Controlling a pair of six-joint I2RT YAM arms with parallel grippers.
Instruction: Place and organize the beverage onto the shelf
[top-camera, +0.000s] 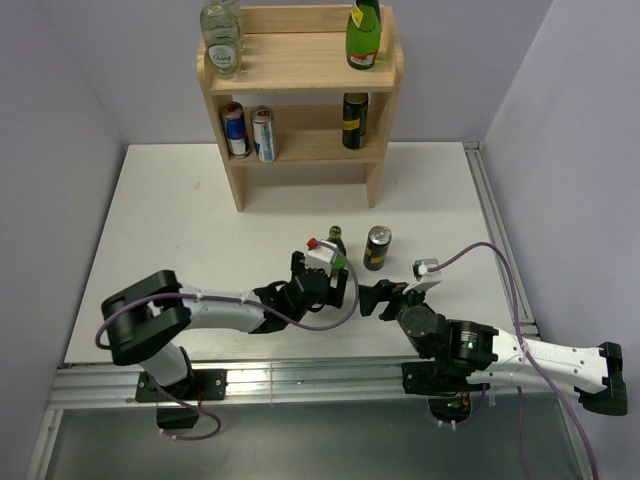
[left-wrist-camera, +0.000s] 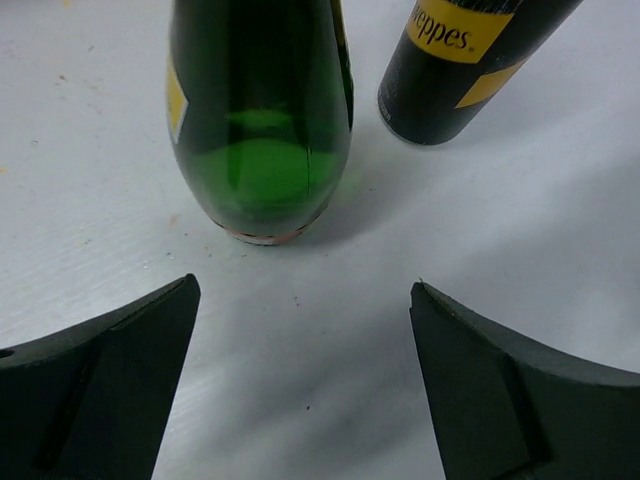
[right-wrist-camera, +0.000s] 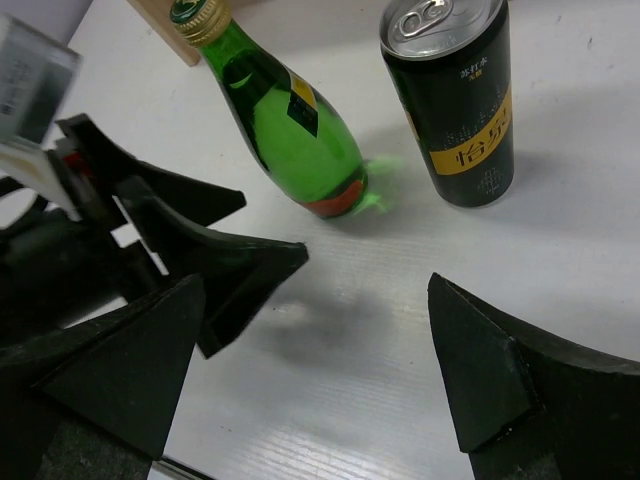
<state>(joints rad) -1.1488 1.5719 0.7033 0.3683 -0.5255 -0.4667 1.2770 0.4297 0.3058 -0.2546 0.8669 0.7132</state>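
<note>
- The shelf (top-camera: 300, 75) is seen at the far edge of the tabletop (top-camera: 180, 220).
- A green bottle (left-wrist-camera: 260, 110) and a black can (right-wrist-camera: 455, 110) are stood side by side, well apart from the shelf.
- The left gripper (left-wrist-camera: 305, 300) is held wide open and empty, just short of the bottle.
- The right gripper (right-wrist-camera: 315, 290) is spread wide, empty.

A: Where's the shelf (top-camera: 300, 65)?
B: Twelve o'clock, light wood, holding bottles (top-camera: 364, 38) and cans (top-camera: 264, 135).
A: Loose drinks?
B: Green bottle (right-wrist-camera: 290, 130) upright at centre; black can (right-wrist-camera: 455, 110) at its three o'clock, just beside.
</note>
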